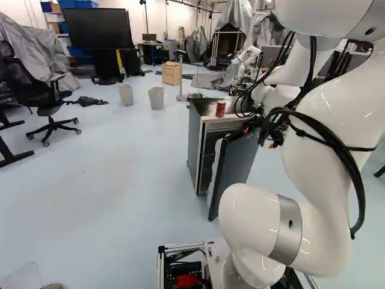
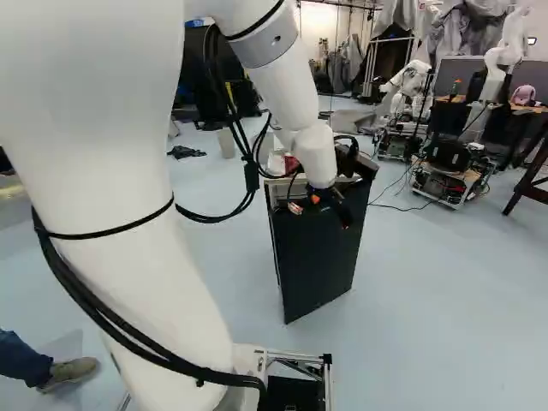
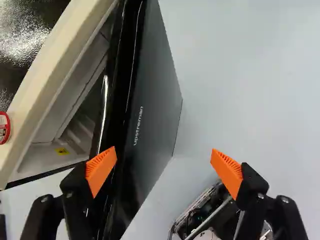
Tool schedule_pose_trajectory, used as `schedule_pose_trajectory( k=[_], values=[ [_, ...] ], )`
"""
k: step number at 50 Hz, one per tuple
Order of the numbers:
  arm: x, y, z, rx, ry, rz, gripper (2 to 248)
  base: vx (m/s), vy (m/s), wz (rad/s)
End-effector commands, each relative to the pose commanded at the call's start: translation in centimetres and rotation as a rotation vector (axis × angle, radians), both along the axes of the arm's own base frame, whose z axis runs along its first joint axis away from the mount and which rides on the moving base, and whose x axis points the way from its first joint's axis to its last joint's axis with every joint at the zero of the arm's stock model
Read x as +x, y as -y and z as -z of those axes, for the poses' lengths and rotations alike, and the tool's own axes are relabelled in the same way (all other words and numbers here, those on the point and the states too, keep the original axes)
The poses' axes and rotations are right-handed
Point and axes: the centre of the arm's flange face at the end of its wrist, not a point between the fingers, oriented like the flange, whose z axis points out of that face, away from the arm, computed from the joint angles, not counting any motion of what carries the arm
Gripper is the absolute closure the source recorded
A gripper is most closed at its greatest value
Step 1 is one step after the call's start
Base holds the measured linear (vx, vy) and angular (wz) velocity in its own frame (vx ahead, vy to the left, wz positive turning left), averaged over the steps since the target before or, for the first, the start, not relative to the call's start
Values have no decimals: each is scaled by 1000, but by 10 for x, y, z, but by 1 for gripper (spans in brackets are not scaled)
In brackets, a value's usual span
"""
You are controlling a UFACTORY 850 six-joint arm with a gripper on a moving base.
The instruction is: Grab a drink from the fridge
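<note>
Fridge [image 1: 194,141], small and grey with a cream front rim, stands ahead of the arm with its flat dark-grey door [image 2: 318,257] swung partly open. The red drink can [image 1: 220,108] stands upright on the fridge's shiny top, near the cream rim. The black gripper with orange pads [image 2: 324,208] is at the door, its jaws wide apart; in the wrist view one finger lies over the door's black edge, the other over the floor past the outer face. Whether that first finger touches the door, I cannot tell. The door is the nearest obstacle, and a wedge-shaped gap between its edge and the rim shows the pale liner. Pale blue floor [image 1: 108,180] stretches broadly left of the fridge in the left base view, out to a black office chair [image 1: 45,99] and two light-grey bins. In the right base view, floor runs from the door's outer edge towards a metal-framed wheeled cart [image 2: 449,175].
</note>
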Motion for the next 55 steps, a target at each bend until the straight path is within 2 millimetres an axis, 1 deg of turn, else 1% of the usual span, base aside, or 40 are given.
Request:
schedule_pose_trajectory(
  k=[10, 20, 28, 39, 55],
  values=[
    [2, -5, 0, -1, 0, -12, 3, 0, 0, 0],
    [3, -4, -1, -15, 14, -8, 3, 0, 0, 0],
    [-1, -3, -2, -34, 29, 1, 3, 0, 0, 0],
    [-12, -3, -3, -62, 49, 14, 3, 0, 0, 0],
    [-40, -9, -5, -119, 69, 5, 3, 0, 0, 0]
  ],
)
